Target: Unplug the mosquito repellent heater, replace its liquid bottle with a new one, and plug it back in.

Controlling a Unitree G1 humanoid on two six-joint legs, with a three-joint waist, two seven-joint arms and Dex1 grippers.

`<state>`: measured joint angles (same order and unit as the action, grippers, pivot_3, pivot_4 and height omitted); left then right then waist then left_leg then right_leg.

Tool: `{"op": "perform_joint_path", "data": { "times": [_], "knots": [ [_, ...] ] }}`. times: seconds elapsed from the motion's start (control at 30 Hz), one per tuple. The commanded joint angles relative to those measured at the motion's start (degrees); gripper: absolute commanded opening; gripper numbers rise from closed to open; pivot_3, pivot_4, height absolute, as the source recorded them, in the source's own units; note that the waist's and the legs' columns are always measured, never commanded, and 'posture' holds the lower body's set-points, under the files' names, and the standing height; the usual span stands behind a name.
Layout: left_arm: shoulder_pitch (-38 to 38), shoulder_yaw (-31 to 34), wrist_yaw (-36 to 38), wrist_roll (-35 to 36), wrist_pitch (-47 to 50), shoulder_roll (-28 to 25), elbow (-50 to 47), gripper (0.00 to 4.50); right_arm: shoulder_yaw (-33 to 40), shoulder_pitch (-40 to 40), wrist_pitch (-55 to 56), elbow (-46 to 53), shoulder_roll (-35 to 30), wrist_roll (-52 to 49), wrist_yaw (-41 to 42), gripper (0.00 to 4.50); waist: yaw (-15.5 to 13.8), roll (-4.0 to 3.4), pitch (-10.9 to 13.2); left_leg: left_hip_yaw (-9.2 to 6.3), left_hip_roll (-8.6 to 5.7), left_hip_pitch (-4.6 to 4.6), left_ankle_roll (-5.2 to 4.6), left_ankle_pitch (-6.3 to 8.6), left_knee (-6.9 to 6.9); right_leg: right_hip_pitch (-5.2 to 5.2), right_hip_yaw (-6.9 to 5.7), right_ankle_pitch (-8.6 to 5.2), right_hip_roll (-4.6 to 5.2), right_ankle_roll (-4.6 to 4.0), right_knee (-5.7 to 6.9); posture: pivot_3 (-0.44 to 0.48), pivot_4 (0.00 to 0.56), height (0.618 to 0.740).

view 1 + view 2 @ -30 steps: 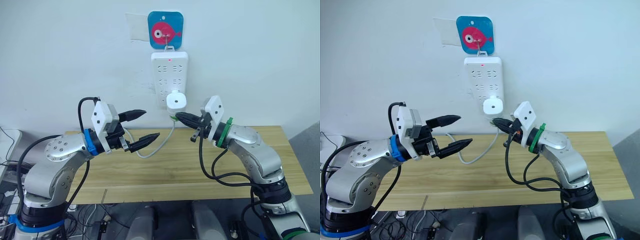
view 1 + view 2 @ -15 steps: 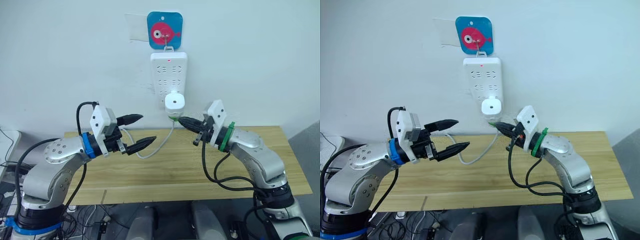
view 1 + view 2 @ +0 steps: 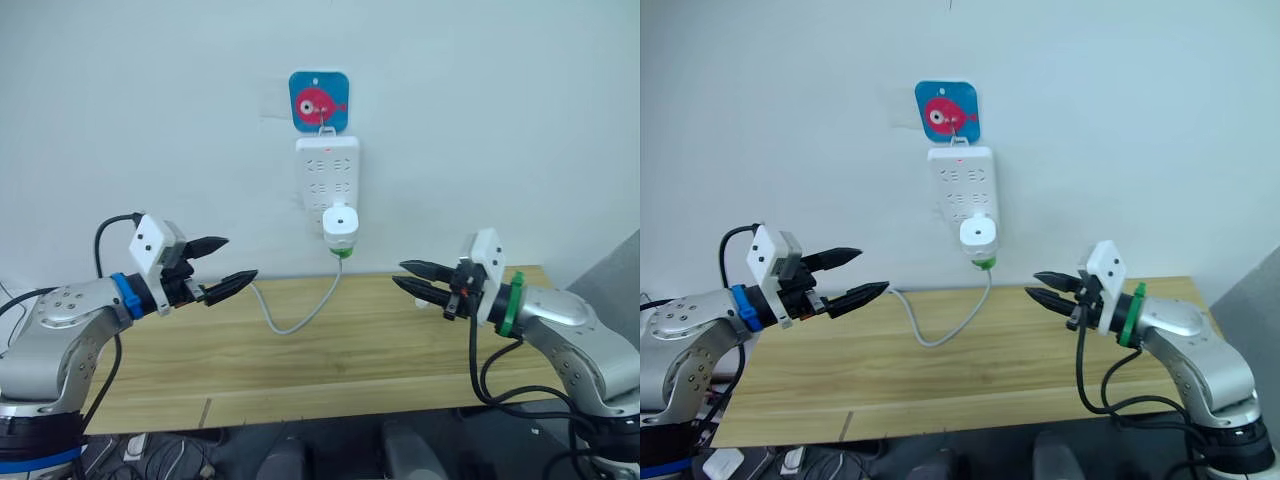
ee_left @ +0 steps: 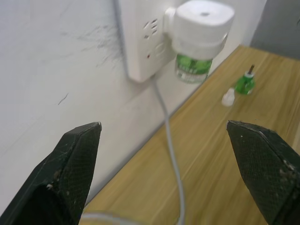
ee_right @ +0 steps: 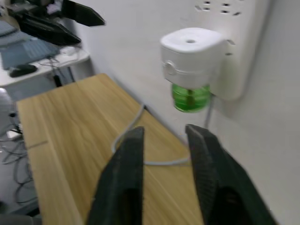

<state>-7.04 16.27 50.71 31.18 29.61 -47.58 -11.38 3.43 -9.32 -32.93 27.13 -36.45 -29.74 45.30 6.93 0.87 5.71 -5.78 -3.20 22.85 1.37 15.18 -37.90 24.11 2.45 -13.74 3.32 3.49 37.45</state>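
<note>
The small white rounded plastic mosquito repellent heater (image 3: 340, 222) is plugged into the bottom of a long white multi-socket power strip (image 3: 327, 172), which hangs on the white wall above the far edge of the light wooden table (image 3: 330, 340). A translucent green bottle (image 3: 341, 251) sits screwed in under the heater; its label carries print, but none of it can be read. Above the strip is a blue square hook plate with a pink fish picture (image 3: 319, 102). A grey cable (image 3: 300, 312) drops from the strip and curls over the far part of the table.

The left gripper (image 3: 222, 265) hangs over the table's left end, well apart from the heater and lower than it, its 2 black fingers spread wide with nothing between them. The right gripper (image 3: 409, 275) hangs over the table's right part, also well apart from the heater and lower, its 2 fingers a little apart and holding nothing.

In the left wrist view a second small translucent green bottle with a thin dark wick rod at its neck (image 4: 245, 82) stands upright near the table's far edge toward the right end, with a small white cap (image 4: 228, 97) lying just beside it.
</note>
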Motion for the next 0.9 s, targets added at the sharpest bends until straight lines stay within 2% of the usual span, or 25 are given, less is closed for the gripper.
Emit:
{"op": "perform_joint_path", "data": {
  "times": [0.03, 0.17, 0.2, 0.37, 0.53, 0.67, 0.7, 0.9],
  "knots": [
    [-0.39, 1.48, 0.81, -2.34, -3.07, -1.29, 3.64, 4.5, 2.89, -0.49, 4.49, -1.46, -1.02, 1.31, 0.84, 2.85, 1.16, -0.08, -0.96, -0.01, -0.01, -0.04, -0.09, 0.05, 0.0, -0.08, -0.01, 0.0, 0.0, 0.0, -0.06, -0.337, 0.0, 0.74],
    [-0.63, 0.88, 0.24, -4.25, -6.3, 0.22, 6.91, 4.5, 3.25, -0.5, 7.62, -5.26, -1.72, 2.71, 2.36, 4.37, 3.92, -0.25, -2.43, -0.17, 0.02, -0.06, -0.22, 0.23, 0.02, -0.23, -0.09, 0.0, 0.0, 0.0, -0.34, -0.37, 0.0, 0.74],
    [-0.54, 1.02, 0.43, -4.24, -6.8, 0.5, 7.53, 4.5, 3.01, -0.37, 8.29, -5.79, -1.92, 3.16, 2.6, 4.45, 4.71, -0.36, -2.67, -0.22, 0.01, -0.06, -0.19, 0.24, 0.01, -0.29, -0.11, -0.02, 0.0, 0.02, -0.4, -0.38, 0.0, 0.74],
    [-1.73, 0.84, 0.96, -6.04, -9.94, 0.49, 11.82, 4.5, 1.15, -0.76, 9.67, -7.51, -1.3, 4.73, 2.88, 4.45, 8.7, -0.51, -3.57, -0.26, -0.08, -0.06, -0.26, 0.51, 0.01, -0.31, 0.03, -0.29, 0.35, 0.1, -0.45, -0.391, 0.0, 0.74],
    [-4.29, 0.03, 1.41, -7.47, -12.04, 0.46, 14.51, 4.5, -0.78, -1.89, 12.55, -10.89, -0.63, 7.13, 3.01, 4.45, 11.22, -0.62, -4.02, -0.4, -0.16, -0.06, -0.29, 0.65, 0.02, -0.38, 0.03, -0.43, 0.44, 0.12, -0.44, -0.366, 0.0, 0.74],
    [-6.29, -0.23, 1.53, -7.89, -12.28, 0.23, 15.75, 4.5, -0.71, -3.84, 12.97, -13.24, 0.12, 6.93, 2.98, 4.45, 11.87, -0.71, -4.11, -0.39, -0.2, -0.07, -0.4, 0.73, 0.0, -0.4, 0.04, -0.46, 0.49, 0.16, -0.4, -0.334, 0.0, 0.74],
    [-7.32, -0.65, 1.31, -8.29, -12.19, 0.17, 16.31, 4.5, -0.83, -4.78, 13.27, -14.35, 0.12, 7.31, 3.15, 4.45, 11.85, -0.71, -4.12, -0.39, -0.21, -0.07, -0.4, 0.73, 0.0, -0.4, 0.04, -0.46, 0.49, 0.16, -0.39, -0.295, 0.0, 0.74],
    [-9.7, -0.74, 2.1, -7.16, -10.73, 0.65, 16.28, 4.5, -0.3, -6.36, 13.45, -16.79, -0.18, 7.49, 4.15, 4.45, 10.66, -0.74, -4.19, -0.41, -0.24, -0.19, -0.44, 0.77, -0.01, -0.56, 0.03, -0.49, 0.51, 0.21, -0.37, -0.252, 0.0, 0.74]
  ]
}}
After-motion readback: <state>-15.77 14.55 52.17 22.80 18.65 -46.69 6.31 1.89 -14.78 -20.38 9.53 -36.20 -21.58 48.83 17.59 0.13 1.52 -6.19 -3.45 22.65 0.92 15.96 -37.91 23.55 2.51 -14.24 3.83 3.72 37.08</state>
